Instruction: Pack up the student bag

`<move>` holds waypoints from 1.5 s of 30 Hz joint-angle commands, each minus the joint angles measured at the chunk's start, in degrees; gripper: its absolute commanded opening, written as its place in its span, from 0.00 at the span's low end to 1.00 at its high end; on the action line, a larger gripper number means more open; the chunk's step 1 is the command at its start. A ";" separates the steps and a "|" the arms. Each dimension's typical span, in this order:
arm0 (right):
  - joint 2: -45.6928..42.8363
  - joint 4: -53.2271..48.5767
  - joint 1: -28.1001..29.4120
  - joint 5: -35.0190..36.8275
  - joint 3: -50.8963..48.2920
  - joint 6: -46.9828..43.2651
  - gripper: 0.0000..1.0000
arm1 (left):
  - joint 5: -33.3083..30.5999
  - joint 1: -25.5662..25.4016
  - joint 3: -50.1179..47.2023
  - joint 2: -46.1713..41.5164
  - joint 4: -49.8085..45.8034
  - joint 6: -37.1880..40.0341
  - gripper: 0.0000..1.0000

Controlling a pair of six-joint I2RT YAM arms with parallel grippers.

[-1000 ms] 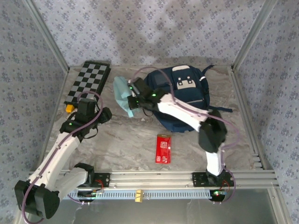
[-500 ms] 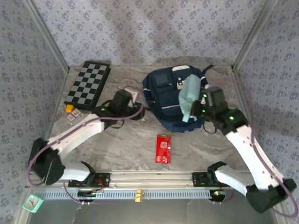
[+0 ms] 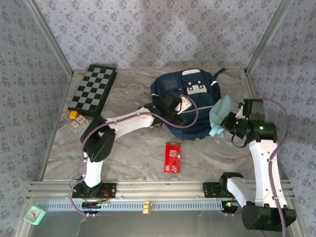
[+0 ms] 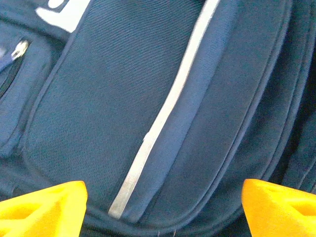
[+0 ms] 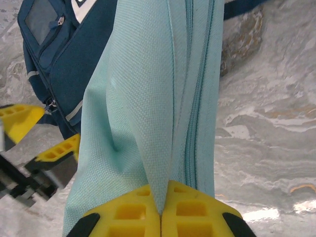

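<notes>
The left gripper hovers over the middle of the student bag, just above the centre of the top view. In the left wrist view its yellow fingertips sit at the lower corners of the frame, spread wide with nothing caught between them. Beneath them are navy fabric and a pale stripe running diagonally.

The right gripper is at centre right of the top view, just off the bag's right edge. In the right wrist view its yellow fingers are pressed together at the bottom of the frame, pinching a fold of a pale teal pouch. The pouch's zipper runs up the frame. The pouch touches or overlaps the bag's right side; which one, I cannot tell.

The bag lies on the grey marbled table, towards its far edge. Its white pocket patches face up. A chessboard lies at upper left, well apart from it, and a red packet sits below the bag near the centre.
</notes>
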 commanded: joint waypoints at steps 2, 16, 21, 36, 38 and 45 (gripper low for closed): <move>0.70 0.80 -2.85 -7.03 -1.37 -1.92 0.00 | 1.48 -1.33 6.59 4.51 -2.90 8.95 0.86; 1.13 2.81 -5.42 -10.13 -2.41 -1.86 0.00 | -0.23 0.87 20.03 16.38 -6.41 8.58 0.66; 0.67 2.56 -5.77 -9.78 -2.09 -1.95 0.00 | 1.38 1.44 21.93 17.08 -7.46 7.86 0.25; 1.90 3.75 -3.22 -11.64 -2.10 -4.12 0.00 | -10.89 3.92 21.38 2.85 -12.78 -6.68 0.00; 2.63 3.50 -1.80 -11.43 -2.21 -4.43 0.00 | -13.42 4.14 20.32 0.96 -13.53 -8.73 0.00; 5.57 3.48 7.27 -9.04 -1.94 -3.93 0.00 | -19.41 5.74 23.08 -1.50 -19.81 -14.41 0.00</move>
